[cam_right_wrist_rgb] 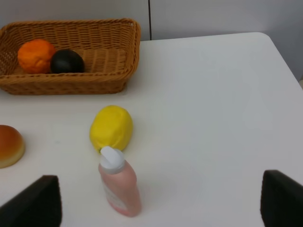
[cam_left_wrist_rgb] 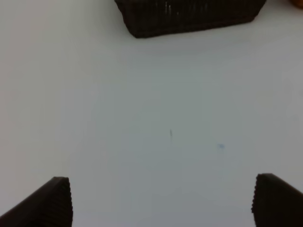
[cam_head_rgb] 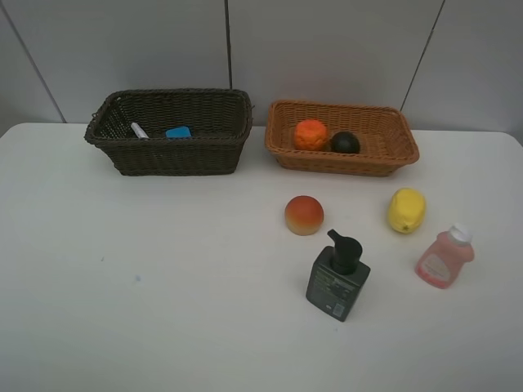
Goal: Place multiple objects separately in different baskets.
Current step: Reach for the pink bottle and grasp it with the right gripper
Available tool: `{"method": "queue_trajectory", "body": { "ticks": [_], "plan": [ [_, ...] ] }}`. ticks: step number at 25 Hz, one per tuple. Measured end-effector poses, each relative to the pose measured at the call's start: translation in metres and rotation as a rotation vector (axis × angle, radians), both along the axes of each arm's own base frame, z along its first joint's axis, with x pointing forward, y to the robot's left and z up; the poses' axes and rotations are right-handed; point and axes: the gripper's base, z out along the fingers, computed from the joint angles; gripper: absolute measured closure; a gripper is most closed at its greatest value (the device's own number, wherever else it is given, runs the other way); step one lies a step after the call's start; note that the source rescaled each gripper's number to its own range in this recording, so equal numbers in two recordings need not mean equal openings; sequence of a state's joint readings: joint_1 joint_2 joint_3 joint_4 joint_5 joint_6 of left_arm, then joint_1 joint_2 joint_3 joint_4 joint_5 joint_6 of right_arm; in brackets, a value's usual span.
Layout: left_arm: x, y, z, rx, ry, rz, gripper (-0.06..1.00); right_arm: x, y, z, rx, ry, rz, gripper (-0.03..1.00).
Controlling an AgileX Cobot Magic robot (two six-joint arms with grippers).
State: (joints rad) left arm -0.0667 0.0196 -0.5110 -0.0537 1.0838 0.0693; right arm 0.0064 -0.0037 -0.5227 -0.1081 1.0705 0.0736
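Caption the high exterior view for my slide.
Marker and eraser in dark basket, orange and mangosteen in tan basket; peach, lemon, pump bottle, pink bottle on the table.

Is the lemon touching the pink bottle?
Apart. The exterior high view shows bare table between the lemon and the pink bottle.

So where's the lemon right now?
In the high view the lemon lies right of centre, between the tan basket and the pink bottle.

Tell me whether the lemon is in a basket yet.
Out. The lemon lies on the table in front of the orange-tan basket, which holds only the orange and mangosteen.
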Motion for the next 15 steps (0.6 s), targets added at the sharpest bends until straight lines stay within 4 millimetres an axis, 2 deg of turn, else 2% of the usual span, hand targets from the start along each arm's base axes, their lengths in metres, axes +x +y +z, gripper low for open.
{"method": "queue_trajectory", "body": {
  "ticks": [15],
  "plan": [
    [-0.0032, 0.0002, 0.0002, -0.026, -0.033, 0.013, -0.05, 0.0, 0.0, 0.0, 0.0, 0.0, 0.0, -0.03]
  ]
}}
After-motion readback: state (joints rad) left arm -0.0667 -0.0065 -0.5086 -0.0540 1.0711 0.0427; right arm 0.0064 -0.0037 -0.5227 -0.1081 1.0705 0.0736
